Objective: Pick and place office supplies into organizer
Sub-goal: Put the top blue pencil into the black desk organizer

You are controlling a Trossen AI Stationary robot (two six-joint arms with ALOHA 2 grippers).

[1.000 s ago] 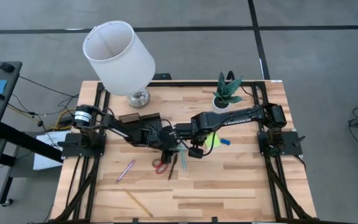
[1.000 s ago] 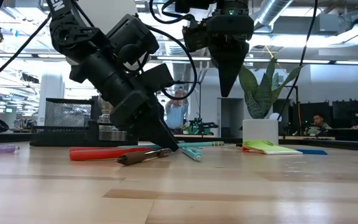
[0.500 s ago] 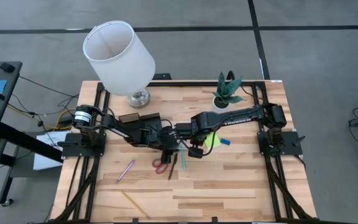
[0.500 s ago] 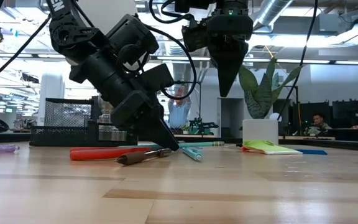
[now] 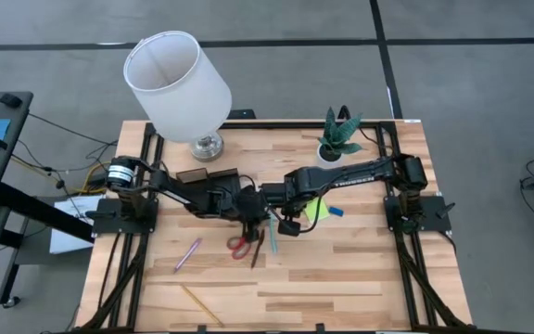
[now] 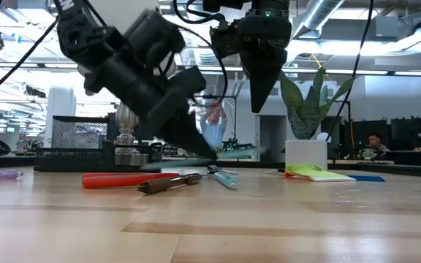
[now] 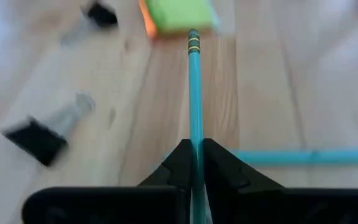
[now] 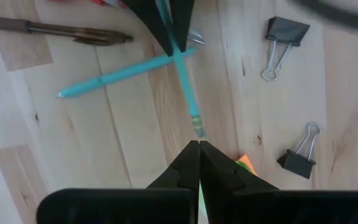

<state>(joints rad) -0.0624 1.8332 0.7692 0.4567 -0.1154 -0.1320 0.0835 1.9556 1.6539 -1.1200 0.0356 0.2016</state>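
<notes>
Left pincer point(image 7: 194, 163) newly clamped on slim light-blue pencil point(image 7: 195, 93), seemingly lifted, right pincer point(image 8: 198, 154) together.

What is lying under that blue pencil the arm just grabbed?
A second light blue pen lies crosswise on the table beneath the blue pencil, clamped in the left gripper's fingers. The dark fingers grip the pencil's middle.

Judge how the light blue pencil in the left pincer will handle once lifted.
The pencil looks thin, rigid and probably light. The left pincer clamps it near the middle, so either free end may droop or pivot. Round and slim, it could roll if dropped.
</notes>
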